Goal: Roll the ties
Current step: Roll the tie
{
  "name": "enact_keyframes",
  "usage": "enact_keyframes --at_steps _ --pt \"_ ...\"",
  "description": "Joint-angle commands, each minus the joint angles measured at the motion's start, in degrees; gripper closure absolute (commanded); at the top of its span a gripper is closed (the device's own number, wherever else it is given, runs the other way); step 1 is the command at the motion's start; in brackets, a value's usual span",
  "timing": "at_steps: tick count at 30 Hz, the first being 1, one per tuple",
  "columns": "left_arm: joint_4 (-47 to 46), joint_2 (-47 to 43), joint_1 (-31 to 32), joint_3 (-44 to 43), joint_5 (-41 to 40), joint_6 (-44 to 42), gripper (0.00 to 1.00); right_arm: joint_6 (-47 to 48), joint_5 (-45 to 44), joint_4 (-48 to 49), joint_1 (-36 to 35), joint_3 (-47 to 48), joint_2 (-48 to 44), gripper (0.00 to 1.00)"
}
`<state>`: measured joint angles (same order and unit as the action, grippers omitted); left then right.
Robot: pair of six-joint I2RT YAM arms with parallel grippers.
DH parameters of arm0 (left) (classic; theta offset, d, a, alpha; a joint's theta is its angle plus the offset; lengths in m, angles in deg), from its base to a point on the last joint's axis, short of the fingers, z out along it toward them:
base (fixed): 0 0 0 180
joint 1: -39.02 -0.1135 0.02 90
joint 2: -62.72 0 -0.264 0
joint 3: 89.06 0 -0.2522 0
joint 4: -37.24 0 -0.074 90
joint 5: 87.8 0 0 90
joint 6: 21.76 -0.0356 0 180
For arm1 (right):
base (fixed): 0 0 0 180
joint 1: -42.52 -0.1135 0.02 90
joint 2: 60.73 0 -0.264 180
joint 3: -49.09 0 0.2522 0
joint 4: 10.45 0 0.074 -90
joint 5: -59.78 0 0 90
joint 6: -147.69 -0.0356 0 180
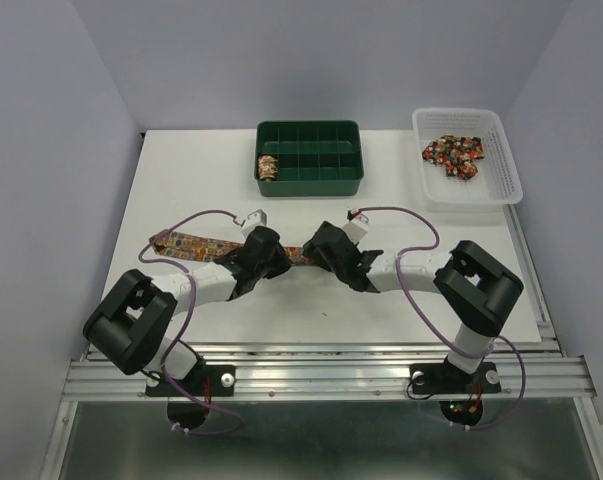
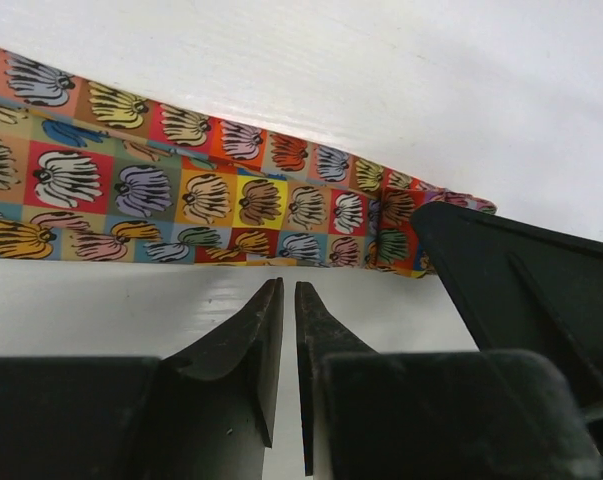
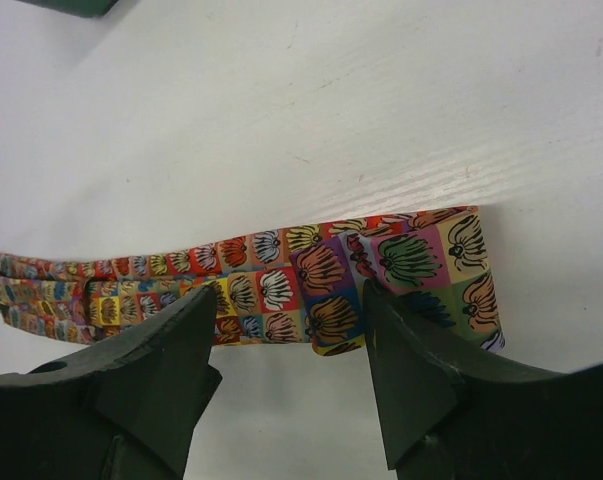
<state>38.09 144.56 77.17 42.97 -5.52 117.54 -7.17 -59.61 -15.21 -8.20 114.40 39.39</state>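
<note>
**Tie flat on the table, both grippers at its folded end**

White tabletop, pale grey walls all round, and we're looking down from above. A tie (image 1: 191,243) lies flat in the middle of the table. Its long axis runs nine o'clock to three o'clock, with the three o'clock end dipping slightly toward the arm bases. Its free end points out to nine o'clock, well clear of both arms.

Over at the three o'clock end the strip is doubled back on itself in a short fold, and that's where the tools meet. The left gripper (image 1: 277,257) comes in from the seven o'clock side. In its wrist view the left gripper (image 2: 288,285) has its fingers (image 2: 251,340) nearly pressed together, with only a thin slit between them and nothing in it. The tie (image 2: 211,200) runs crosswise just past the tips at twelve o'clock.

The right gripper (image 1: 319,250) reaches in from four o'clock. In its own camera the right gripper (image 3: 289,290) is spread wide and pinching nothing. The tie (image 3: 271,285) lies across beyond the tips, its fold just off the right-hand finger (image 3: 411,370). Whether the tips touch the cloth, I can't tell.

At twelve o'clock sits a green divided tray (image 1: 311,187), with one rolled tie (image 1: 268,167) in a left-hand compartment. At two o'clock is a white basket (image 1: 506,180) with more ties (image 1: 453,155) bunched inside.
</note>
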Motion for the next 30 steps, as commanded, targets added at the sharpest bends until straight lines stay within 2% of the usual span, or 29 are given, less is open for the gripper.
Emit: enact_keyframes --at_steps 1,4,6,12,15,18,19,22,30 --pt "-5.7 -2.1 0.6 0.3 0.2 1.2 0.79 -7.6 0.4 -0.9 0.6 -1.2 -1.7 0.32" --pt "-7.4 -1.9 1.6 -0.2 -0.9 1.2 0.78 -10.5 0.2 -1.3 0.9 -1.6 -2.4 0.30" --pt "-8.0 -1.3 2.2 -0.6 -1.1 0.7 0.78 -12.8 0.5 -2.0 1.1 -1.6 -2.7 0.25" --pt "-9.2 1.6 4.1 -3.0 -2.6 -0.9 0.76 -15.1 2.1 -4.9 1.7 -0.5 -2.1 0.21" --pt "-12.3 2.1 4.9 -2.3 -3.3 -0.5 0.69 -15.5 2.9 -5.5 1.8 -0.2 -1.9 0.17" --pt "-12.7 3.1 5.1 -3.2 -4.1 -1.0 0.66 -15.5 3.1 -5.6 1.9 -0.3 -2.2 0.15" --pt "-13.1 3.5 5.2 -3.7 -3.5 -2.2 0.61 -14.9 3.4 -4.5 2.0 -0.8 -2.5 0.14" --pt "-13.1 3.8 5.3 -4.2 -4.0 -3.7 0.56 -14.2 3.9 -2.9 2.4 -1.8 -3.0 0.14" --pt "-14.3 7.4 7.4 -6.2 -2.0 -9.5 0.56 -13.0 7.3 -0.4 2.9 -1.9 -2.2 0.14"
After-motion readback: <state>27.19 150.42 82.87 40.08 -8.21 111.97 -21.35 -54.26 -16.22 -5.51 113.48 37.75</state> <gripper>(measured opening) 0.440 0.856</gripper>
